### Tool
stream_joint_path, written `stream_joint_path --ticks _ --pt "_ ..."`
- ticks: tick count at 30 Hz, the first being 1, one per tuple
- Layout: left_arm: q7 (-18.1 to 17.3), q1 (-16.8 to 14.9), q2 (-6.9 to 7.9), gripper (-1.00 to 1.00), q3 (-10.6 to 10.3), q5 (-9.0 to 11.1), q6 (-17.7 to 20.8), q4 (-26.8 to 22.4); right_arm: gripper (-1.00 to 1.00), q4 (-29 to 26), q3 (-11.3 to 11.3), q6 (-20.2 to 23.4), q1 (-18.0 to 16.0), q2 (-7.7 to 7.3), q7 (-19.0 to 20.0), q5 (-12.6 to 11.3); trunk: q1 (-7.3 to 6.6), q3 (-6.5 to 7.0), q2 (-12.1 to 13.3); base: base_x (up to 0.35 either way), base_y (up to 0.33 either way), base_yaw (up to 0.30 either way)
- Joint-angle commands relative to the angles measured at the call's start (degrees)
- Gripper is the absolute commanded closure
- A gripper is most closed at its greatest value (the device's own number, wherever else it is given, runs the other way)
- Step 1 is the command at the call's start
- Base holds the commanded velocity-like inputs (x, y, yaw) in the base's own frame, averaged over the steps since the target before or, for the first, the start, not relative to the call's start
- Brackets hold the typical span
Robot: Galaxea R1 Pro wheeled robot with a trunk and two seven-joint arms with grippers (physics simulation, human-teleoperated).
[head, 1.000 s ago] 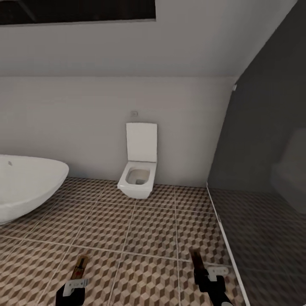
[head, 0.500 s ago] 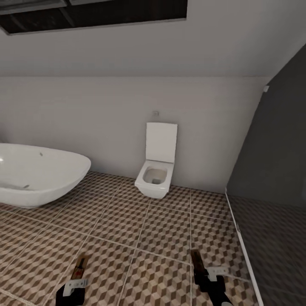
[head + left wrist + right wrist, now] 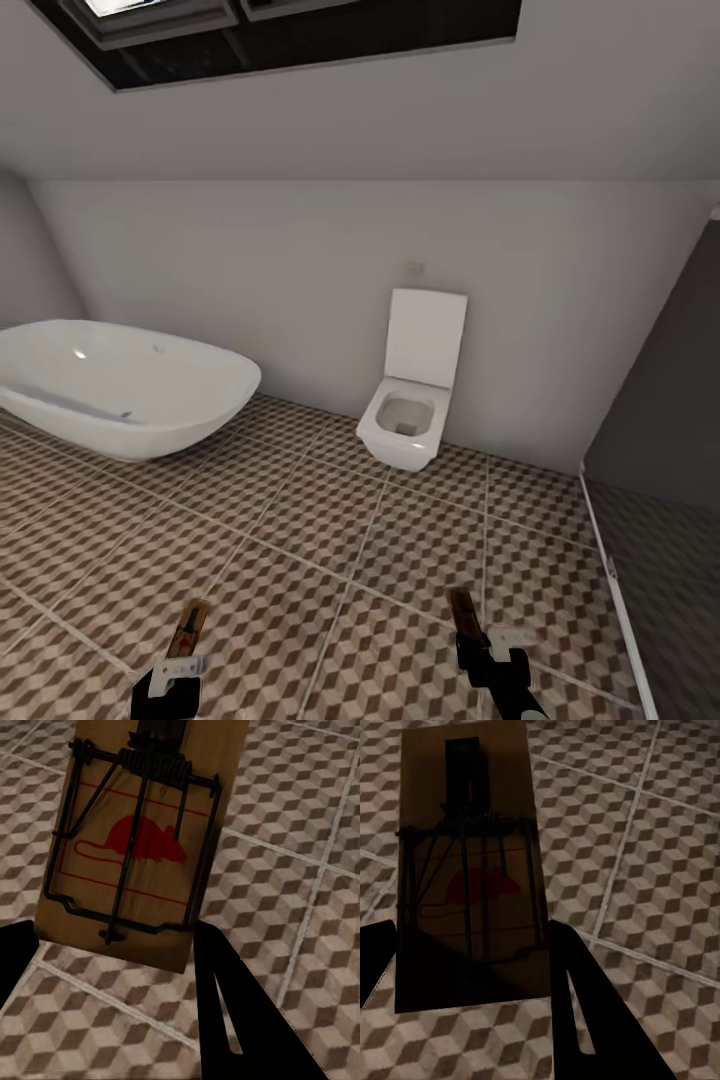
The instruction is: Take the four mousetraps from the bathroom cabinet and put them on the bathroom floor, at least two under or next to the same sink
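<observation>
Left gripper jaws grasped one mousetrap; right gripper jaws grasped another mousetrap, both above bathroom floor.

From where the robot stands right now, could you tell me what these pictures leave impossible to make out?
- Left wrist view: the far end of the left mousetrap is cut off by the picture's top edge.
- Right wrist view: the right mousetrap lies in shadow, its red mark barely legible.
- Head view: both traps appear edge-on and tiny.
- Head view: the bathtub is cut by the picture's left edge.
</observation>
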Motion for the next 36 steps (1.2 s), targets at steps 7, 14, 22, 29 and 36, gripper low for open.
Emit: stream_joint_path --ticks 7,14,22,29,36 --pt "-0.18 -0.07 -0.04 1.0 -0.3 0.37 -0.13 0.16 1.0 0.02 -0.28 -0.16 -0.02 0.1 -0.27 0.46 0.0 -0.05 -0.03 0.0 0.0 0.289" --pt "-0.2 -0.07 -0.04 1.0 -0.3 0.37 -0.13 0.16 1.0 0.02 -0.28 -0.16 -0.02 0.11 -0.27 0.46 0.0 -0.05 -0.03 0.0 0.0 0.289" --pt "-0.19 -0.05 -0.04 1.0 -0.3 0.38 -0.13 0.16 1.0 0.08 -0.28 -0.16 -0.02 0.11 -0.27 0.46 0.0 -0.05 -0.03 0.0 0.0 0.289" --pt "-0.16 -0.07 -0.04 1.0 -0.3 0.38 -0.13 0.16 1.0 0.19 -0.28 -0.16 -0.02 0.11 -0.27 0.46 0.0 -0.05 -0.03 0.0 0.0 0.289" --pt "-0.13 -0.07 -0.04 1.0 -0.3 0.38 -0.13 0.16 1.0 0.2 -0.28 -0.16 -0.02 0.11 -0.27 0.46 0.0 -0.05 -0.03 0.072 0.0 0.288"
